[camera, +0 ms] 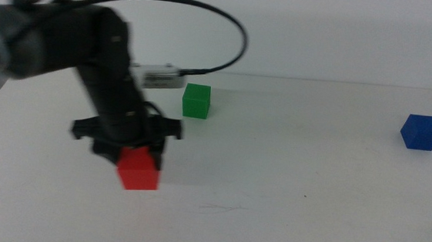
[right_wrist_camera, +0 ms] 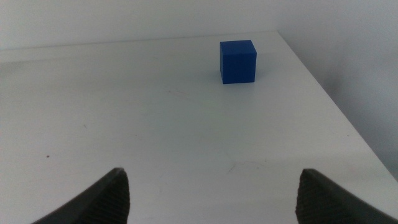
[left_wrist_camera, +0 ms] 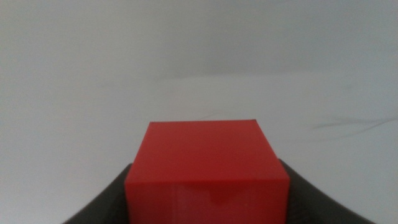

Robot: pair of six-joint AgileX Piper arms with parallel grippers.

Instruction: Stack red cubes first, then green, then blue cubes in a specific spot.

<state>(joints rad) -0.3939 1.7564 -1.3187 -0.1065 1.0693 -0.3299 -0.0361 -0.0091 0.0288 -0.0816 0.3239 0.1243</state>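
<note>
Left gripper [camera: 137,163]: mine, reaching in from the left side of the table; my two dark jaws are closed on the red cube [camera: 138,169], one on each side of it.
Red cube: between my jaws at the left-centre of the table [camera: 287,196], nearer than the green cube; I cannot tell whether it rests on the surface or hangs just above it.
Green cube [camera: 197,101]: on the table, just beyond and to the right of my arm, apart from the red one, untouched.
Blue cube [camera: 420,132]: far off at the right side of the table, well apart from the other two.
Right gripper [right_wrist_camera: 211,193]: waiting at the right, out of the middle view; its jaws stand wide apart with nothing between them.
Progress: I judge this the first step. The red cube is in hand but nothing is stacked yet. Green and blue are both left to do.
Stacking spot: unmarked, so I cannot say how close the red cube is to it.
Middle view only: all three cubes at once, and my arm with its cable.
Left wrist view only: the red cube close up, filling the space between my jaws, bare white table beyond.
Right wrist view only: the blue cube sitting near the table's far right corner, ahead of the open jaws.
</note>
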